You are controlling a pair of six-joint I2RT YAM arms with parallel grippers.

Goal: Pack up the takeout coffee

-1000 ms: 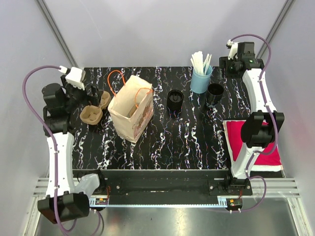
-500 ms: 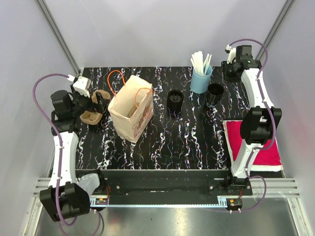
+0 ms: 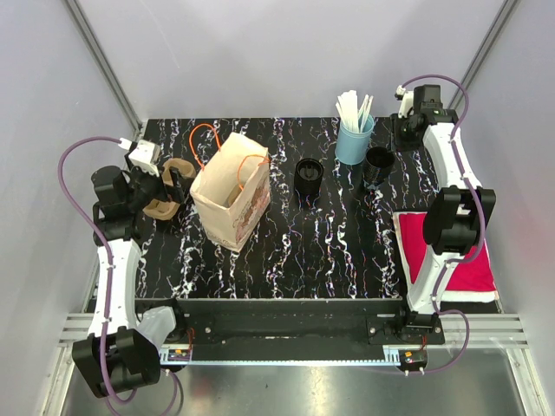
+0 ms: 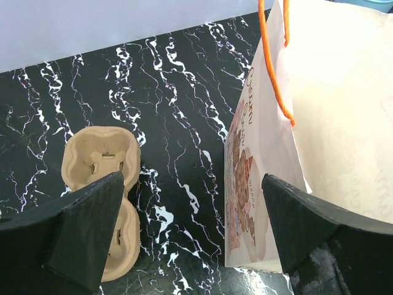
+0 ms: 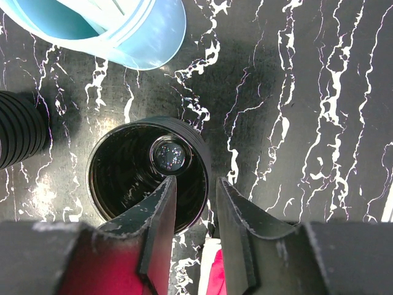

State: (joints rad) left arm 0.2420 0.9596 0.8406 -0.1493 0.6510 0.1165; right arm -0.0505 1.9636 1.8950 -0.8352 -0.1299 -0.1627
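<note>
Right gripper [image 5: 195, 181] hangs over the near-right rim of an open black ribbed paper cup [image 5: 132, 166]. Its jaws are drawn narrow, and in the wrist view the cup's wall shows in the gap between them. Whether the fingers [image 5: 156, 215] press on that wall, or are only above it, cannot be told.

This cup stands upright at the far right of the black white-veined marble-look table [image 3: 329, 251], just beside a light blue plastic tumbler [image 3: 353, 143] that holds a bunch of flat white stirrers [image 3: 354, 108]. A second black ribbed cup [image 3: 309, 176] stands to the left of the tumbler, apart from it. A red cloth [image 3: 460, 251] lies at the near right edge of the table.

At the far left, the left gripper [image 4: 191, 184] has its jaws spread wide and holds nothing. It hovers over bare tabletop, with a moulded brown cardboard two-cup carrier [image 4: 101, 166] on one side of it and an open tan paper bag [image 4: 319, 123] on the other. The bag has orange cord handles [image 4: 273, 67] and a printed picture on its side; it stands upright, left of centre. The carrier lies flat, empty, near the bag but apart from it.
</note>
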